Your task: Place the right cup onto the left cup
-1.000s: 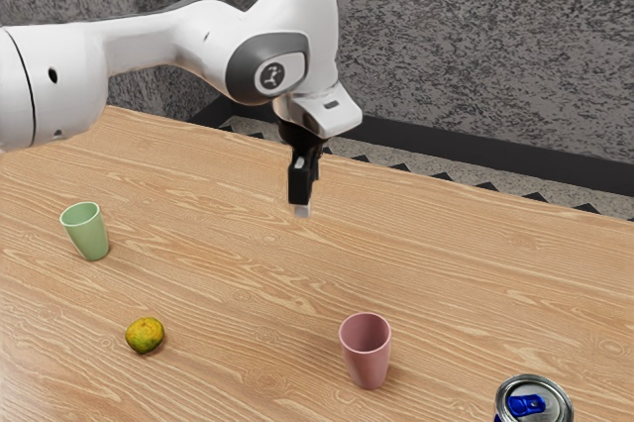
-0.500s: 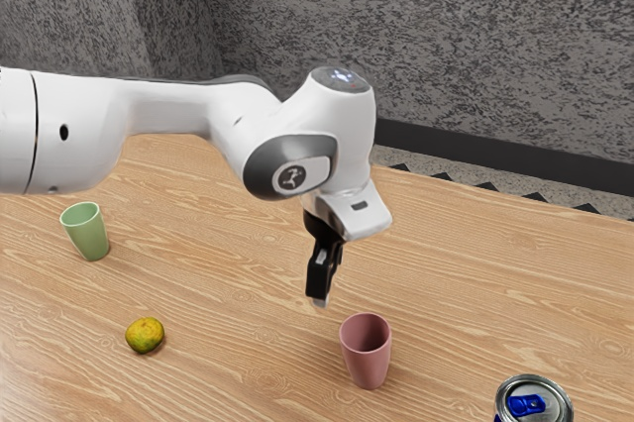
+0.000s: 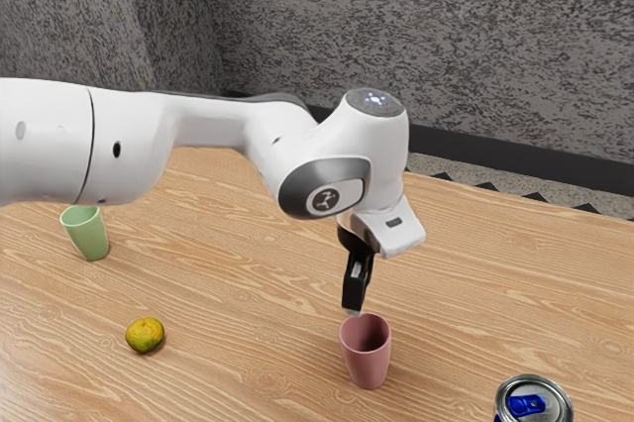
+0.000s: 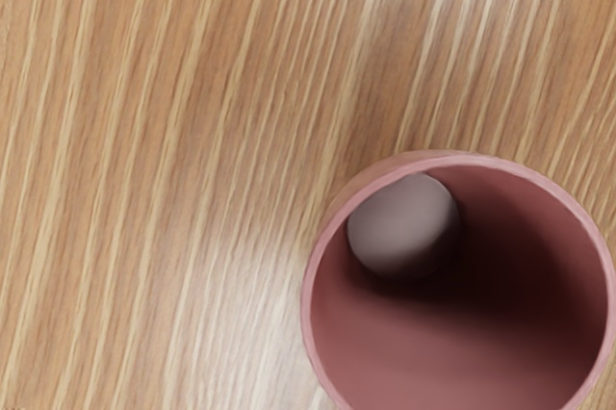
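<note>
And my tool (image 3: 354, 309) hangs right by the pink cup (image 3: 367, 358); apart or together, I can't tell!

**Grey walls (image 3: 446, 36) behind a wooden worktop (image 3: 248, 372)**

Mottled in pale grey and near-black, the walls meet at a corner toward the exterior view's left. The far wall runs from there to the exterior view's right, and a plain dark band (image 3: 515, 158) follows its foot. Between band and worktop shows a narrow strip of speckled greyish floor (image 3: 456, 168), with dark triangles (image 3: 485, 186) in a row beside the worktop's far edge. That edge slants down toward the exterior view's right. The worktop is warm light brown, streaked with pale, wavy grain. In the wrist view the grain runs in long stripes, and a soft whitish sheen (image 4: 231, 333) lies across part of it.
</note>
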`<state>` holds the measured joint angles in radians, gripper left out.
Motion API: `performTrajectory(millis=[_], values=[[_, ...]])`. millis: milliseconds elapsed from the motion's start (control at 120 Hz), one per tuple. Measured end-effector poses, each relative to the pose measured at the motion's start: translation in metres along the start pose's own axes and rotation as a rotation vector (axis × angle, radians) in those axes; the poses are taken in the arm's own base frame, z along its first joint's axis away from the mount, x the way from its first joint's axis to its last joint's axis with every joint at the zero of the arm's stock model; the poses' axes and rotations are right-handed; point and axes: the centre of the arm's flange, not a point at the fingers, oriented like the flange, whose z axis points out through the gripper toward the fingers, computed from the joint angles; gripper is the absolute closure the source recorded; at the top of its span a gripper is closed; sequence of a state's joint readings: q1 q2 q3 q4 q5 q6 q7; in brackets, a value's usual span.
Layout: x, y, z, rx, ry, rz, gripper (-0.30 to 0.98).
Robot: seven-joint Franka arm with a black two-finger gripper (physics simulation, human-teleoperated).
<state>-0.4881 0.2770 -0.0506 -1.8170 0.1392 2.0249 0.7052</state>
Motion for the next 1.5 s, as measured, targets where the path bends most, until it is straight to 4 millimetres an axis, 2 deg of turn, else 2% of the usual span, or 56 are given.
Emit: performTrajectory(millis=[333,392,542,650,858,1033,1083,1192,1275,1367,1500], values=[[0.010,0.001,0.037,-0.041,-0.025,-0.014,0.01],[0.011,0.001,0.042,-0.047,-0.026,-0.019,0.09],[0.014,0.002,0.047,-0.048,-0.022,-0.023,0.46],[0.017,0.001,0.054,-0.045,-0.014,-0.025,0.62],[0.020,0.000,0.056,-0.032,0.003,-0.031,0.74],[0.019,-0.002,0.050,-0.017,0.013,-0.041,0.77],[0.017,-0.003,0.040,-0.004,0.023,-0.045,0.77],[0.002,-0.012,0.011,0.036,0.053,-0.071,0.78],[-0.019,-0.025,-0.015,0.075,0.077,-0.106,0.78],[-0.051,-0.044,-0.041,0.107,0.091,-0.164,0.78],[-0.117,-0.078,-0.064,0.118,0.083,-0.282,0.79]])
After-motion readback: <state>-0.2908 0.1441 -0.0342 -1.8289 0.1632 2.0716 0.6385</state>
